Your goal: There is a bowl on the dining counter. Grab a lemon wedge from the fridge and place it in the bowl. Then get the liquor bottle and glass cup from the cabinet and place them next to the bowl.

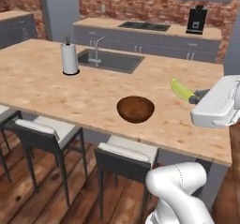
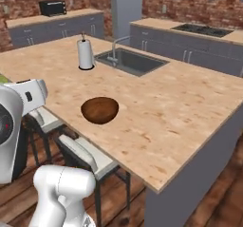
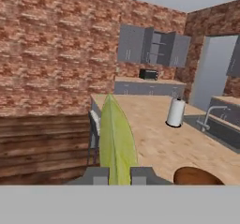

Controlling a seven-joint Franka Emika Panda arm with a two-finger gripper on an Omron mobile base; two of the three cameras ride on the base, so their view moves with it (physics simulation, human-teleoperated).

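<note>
While the lemon wedge (image 1: pixel 180 90) sits pinched between the closed fingers of the gripper (image 3: pixel 120 175), the step in hand looks like carrying it over to the bowl (image 1: pixel 135 109) and letting it go there. The wedge hangs above the dining counter (image 1: pixel 42 85), off to the right of the bowl in the left base view and not yet over it. To do this well, I would bring the hand sideways until the wedge is squarely above the bowl's hollow, then lower it close to the rim before the fingers part. A drop from high up could make such a small, curved piece bounce out or skid across the top. The wedge pokes well beyond the fingertips, so its free end should be the guide for lining up, not the hand itself.

Counted from largest to smallest: one dining counter, with one steel sink (image 1: pixel 110 60) and one tap (image 1: pixel 96 48) set into it; three stools (image 1: pixel 125 157) along the near edge, the leftmost only partly in frame; one paper towel roll (image 1: pixel 70 59) standing beside the sink, well apart from the bowl; one brown bowl, with nothing in it; and one lemon wedge.
</note>
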